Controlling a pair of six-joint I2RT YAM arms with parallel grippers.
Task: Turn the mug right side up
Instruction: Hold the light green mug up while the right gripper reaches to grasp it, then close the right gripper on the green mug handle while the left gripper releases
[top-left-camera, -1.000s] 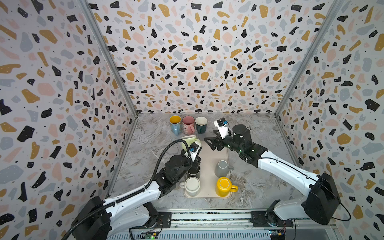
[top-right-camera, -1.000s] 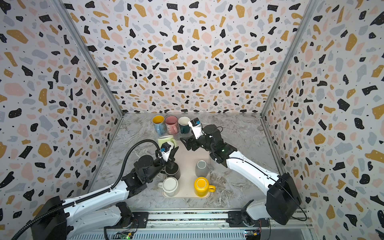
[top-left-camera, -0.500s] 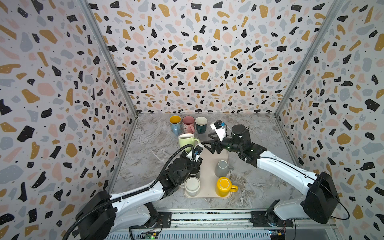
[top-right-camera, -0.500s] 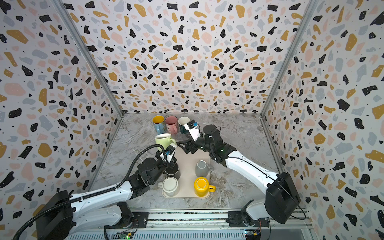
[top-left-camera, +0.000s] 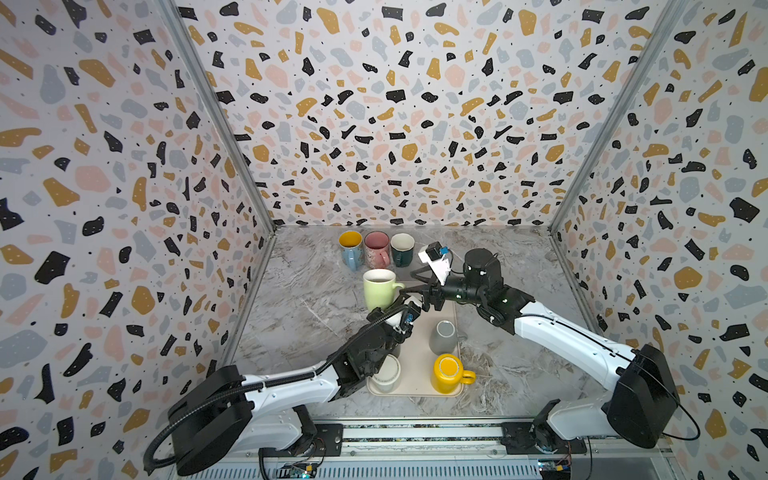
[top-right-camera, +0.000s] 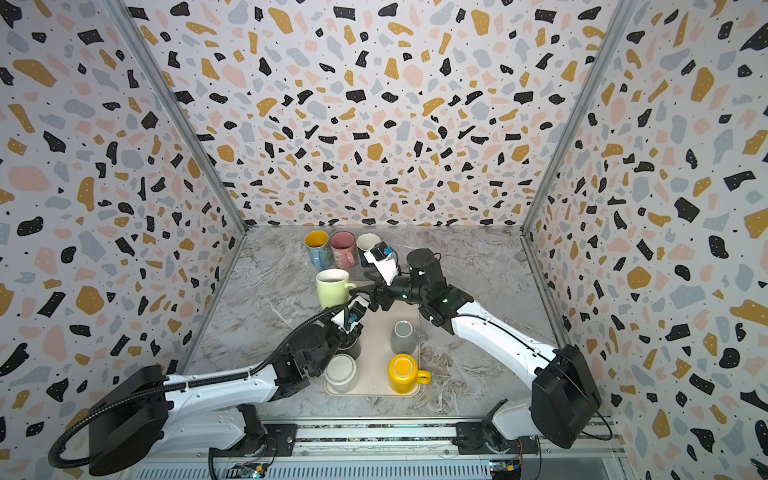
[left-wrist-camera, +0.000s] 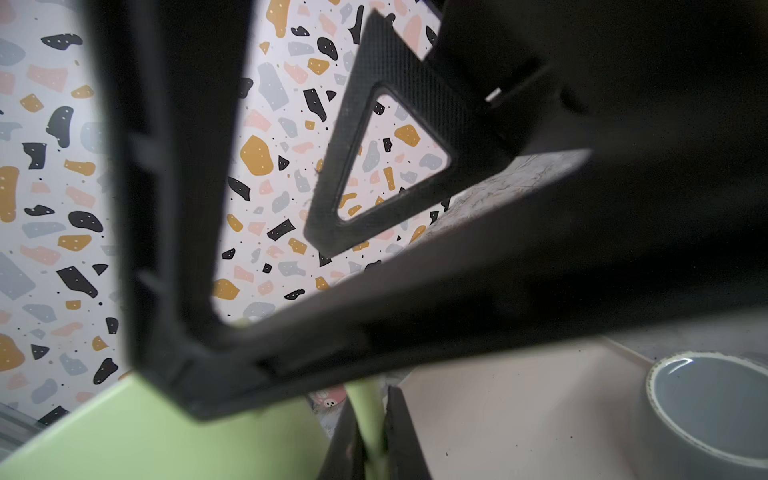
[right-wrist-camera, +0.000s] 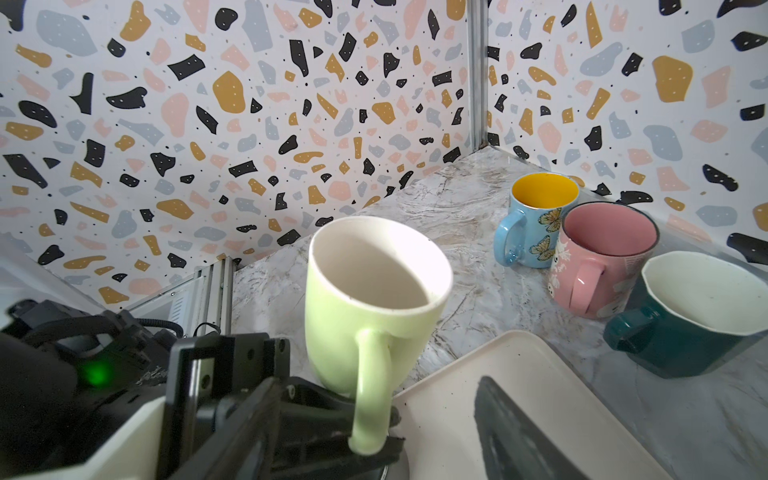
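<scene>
The light green mug (top-left-camera: 379, 287) (top-right-camera: 331, 286) is held in the air with its mouth up, near the far left corner of the tray (top-left-camera: 419, 365). My left gripper (top-left-camera: 402, 297) (left-wrist-camera: 372, 440) is shut on the mug's handle (right-wrist-camera: 370, 395), with a finger on each side of it. In the right wrist view the mug (right-wrist-camera: 365, 291) leans slightly, and its base is clear of the table. My right gripper (top-left-camera: 416, 291) (right-wrist-camera: 376, 386) is open, its fingers (right-wrist-camera: 511, 436) standing wide on either side of the handle without touching it.
Blue (top-left-camera: 350, 248), pink (top-left-camera: 377, 249) and dark teal (top-left-camera: 402, 249) mugs stand upright by the back wall. On the tray are an upside-down grey mug (top-left-camera: 442, 337), a yellow mug (top-left-camera: 449, 369) and a white mug (top-left-camera: 386, 373). My left arm crosses the tray's left side.
The left gripper has turned the green mug from tilted and half hidden to mouth up. The right gripper has come in around the handle and narrowed slightly.
</scene>
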